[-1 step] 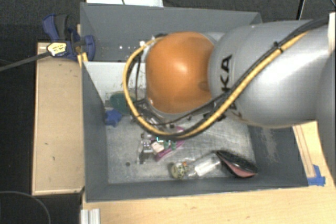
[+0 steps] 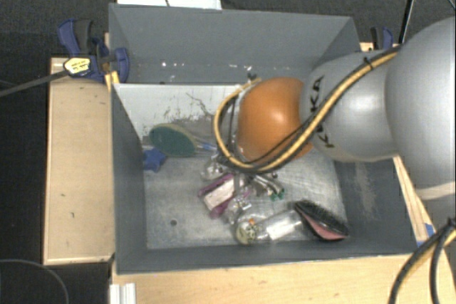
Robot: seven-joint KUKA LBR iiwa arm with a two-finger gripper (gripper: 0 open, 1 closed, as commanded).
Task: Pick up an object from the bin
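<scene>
Your claw (image 2: 241, 180) sits low under the arm's orange cover (image 2: 271, 117), over a flat purple-and-white packet (image 2: 217, 194) in the middle of the bin (image 2: 132, 174). You cannot tell whether it is released or clenched. A clear bottle (image 2: 269, 228) and a black-and-pink brush (image 2: 320, 219) crowd the packet. A teal oval brush (image 2: 171, 140) lies apart, left.

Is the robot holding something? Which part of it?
Cannot tell. The gripper is down in the heap beside a purple thing, hidden by the orange cover.

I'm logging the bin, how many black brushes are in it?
1. The black brush lies in the lower right corner of the bin. Others may be hidden under the arm.
</scene>
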